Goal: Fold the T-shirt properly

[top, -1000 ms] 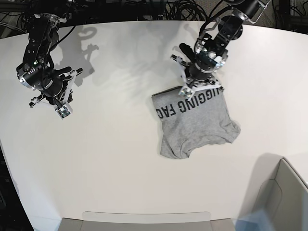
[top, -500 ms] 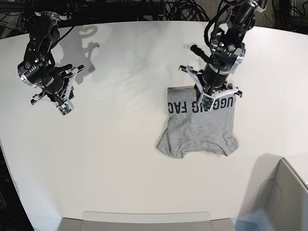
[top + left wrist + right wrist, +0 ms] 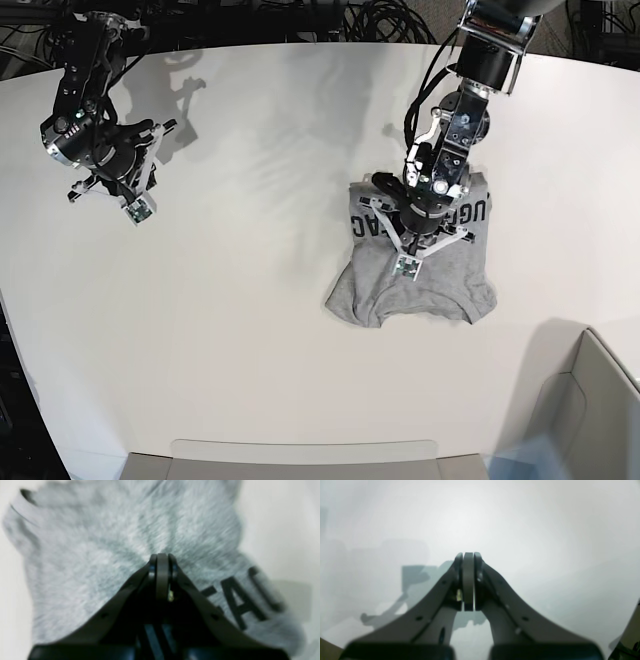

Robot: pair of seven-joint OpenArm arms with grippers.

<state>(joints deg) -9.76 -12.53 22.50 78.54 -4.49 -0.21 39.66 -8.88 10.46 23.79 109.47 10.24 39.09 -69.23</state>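
Where the left end effector [image 3: 411, 262] hovers, T-shirt [image 3: 440, 285] lettering half-hidden.

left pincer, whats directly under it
The grey T-shirt lies under the shut left pincer, with black lettering beside it. The pincer and arm cover part of the lettering; whether the tips touch the cloth cannot be told.

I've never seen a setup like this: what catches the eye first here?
A rumpled grey T-shirt with black block lettering lies right of centre on the white table. The left gripper hangs over its middle, jaws shut. The right gripper sits far off over bare table, jaws also shut.
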